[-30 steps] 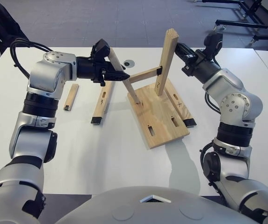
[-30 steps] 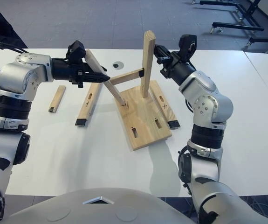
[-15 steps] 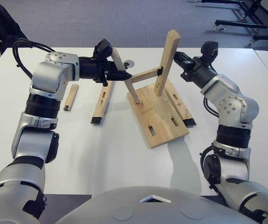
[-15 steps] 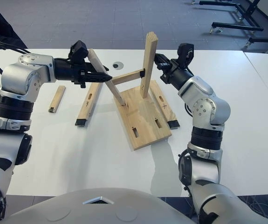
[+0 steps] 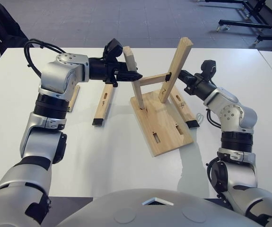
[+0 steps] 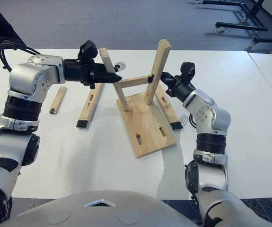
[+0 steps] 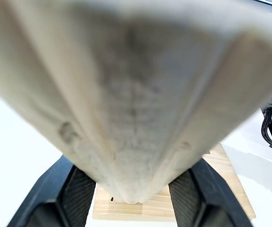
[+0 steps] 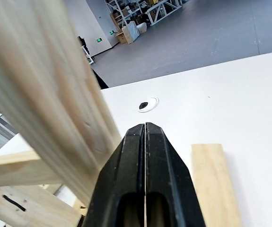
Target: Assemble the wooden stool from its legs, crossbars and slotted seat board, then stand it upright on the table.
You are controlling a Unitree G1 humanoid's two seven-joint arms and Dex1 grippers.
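The slotted seat board [image 5: 166,130] lies flat on the white table. Two legs joined by a crossbar [image 5: 152,79] stand on it. My left gripper [image 5: 132,75] is shut on the top of the left leg [image 5: 139,94]; in the left wrist view that leg [image 7: 136,94] sits between the black fingers [image 7: 79,194]. The right leg [image 5: 178,59] leans to the right. My right gripper [image 5: 179,74] is shut and holds nothing, its tip against that leg near the crossbar joint. Its closed fingers [image 8: 145,165] lie beside the leg [image 8: 55,94].
A loose leg [image 5: 103,101] lies left of the board, and a short crossbar [image 6: 57,100] further left. Another leg with a black foot [image 5: 187,115] lies along the board's right edge. Open table surface [image 5: 102,156] lies in front.
The leg-and-crossbar frame has shifted and tipped to the right, its left leg now more upright. My left gripper moved right with it. My right gripper dropped lower and came closer to the crossbar joint.
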